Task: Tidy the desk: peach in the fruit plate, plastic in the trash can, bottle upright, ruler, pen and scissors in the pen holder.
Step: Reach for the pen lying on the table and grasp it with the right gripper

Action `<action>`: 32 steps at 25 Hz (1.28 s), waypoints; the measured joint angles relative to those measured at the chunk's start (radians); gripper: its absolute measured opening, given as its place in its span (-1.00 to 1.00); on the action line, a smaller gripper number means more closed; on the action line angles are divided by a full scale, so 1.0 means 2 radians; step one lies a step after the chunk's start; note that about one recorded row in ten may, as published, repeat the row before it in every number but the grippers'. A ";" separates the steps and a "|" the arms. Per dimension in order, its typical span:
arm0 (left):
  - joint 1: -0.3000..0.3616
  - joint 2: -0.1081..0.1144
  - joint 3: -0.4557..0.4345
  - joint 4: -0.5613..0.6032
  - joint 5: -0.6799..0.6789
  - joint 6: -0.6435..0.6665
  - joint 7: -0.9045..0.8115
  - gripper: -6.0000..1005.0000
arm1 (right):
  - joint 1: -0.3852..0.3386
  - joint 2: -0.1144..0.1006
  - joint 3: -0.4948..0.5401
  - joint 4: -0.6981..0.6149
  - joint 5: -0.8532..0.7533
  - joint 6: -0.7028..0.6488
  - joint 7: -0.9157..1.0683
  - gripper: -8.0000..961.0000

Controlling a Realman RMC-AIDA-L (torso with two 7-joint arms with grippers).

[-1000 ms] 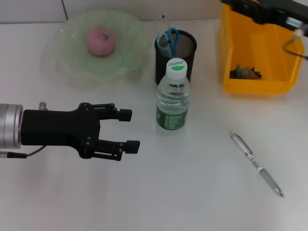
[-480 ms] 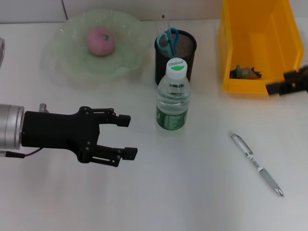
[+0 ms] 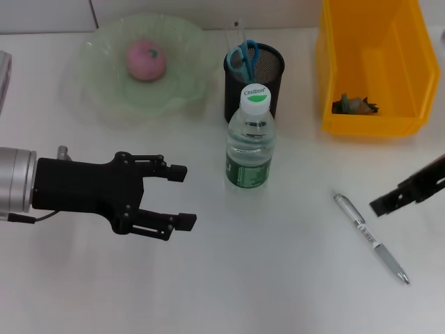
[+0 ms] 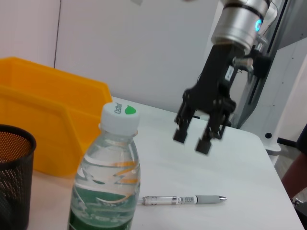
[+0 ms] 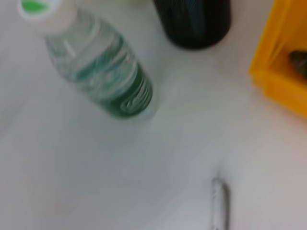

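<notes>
the left hand [image 3: 182,196] hovers over the white worktop [image 3: 243,278], fingers spread apart and holding nothing, to the left of the bottle [image 3: 250,138]. the bottle stands upright with its white cap on, just in front of the black mesh pen holder [image 3: 254,78]. blue-handled scissors [image 3: 243,57] stand inside the pen holder. the peach [image 3: 144,60] lies in the pale green fruit plate [image 3: 104,83], to the left of the pen holder. the yellow trash can [image 3: 372,66] sits at the far right of the worktop with a small crumpled piece of plastic [image 3: 353,105] inside. the pen [image 3: 370,237] lies flat on the worktop, to the right of the bottle and in front of the trash can. the right hand [image 4: 192,140] hangs above the pen without touching it, its two fingers parted and empty, as the left wrist view shows.
</notes>
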 joint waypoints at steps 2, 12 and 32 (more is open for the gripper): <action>0.000 -0.001 0.000 0.001 0.000 -0.002 0.005 0.71 | -0.001 0.000 -0.024 0.018 -0.005 0.012 0.006 0.43; 0.001 -0.003 -0.001 0.002 0.000 -0.004 0.017 0.71 | 0.001 0.001 -0.127 0.067 -0.038 0.069 0.084 0.42; 0.006 -0.004 -0.001 0.003 0.000 -0.007 0.028 0.71 | -0.002 0.002 -0.175 0.082 -0.052 0.104 0.116 -0.06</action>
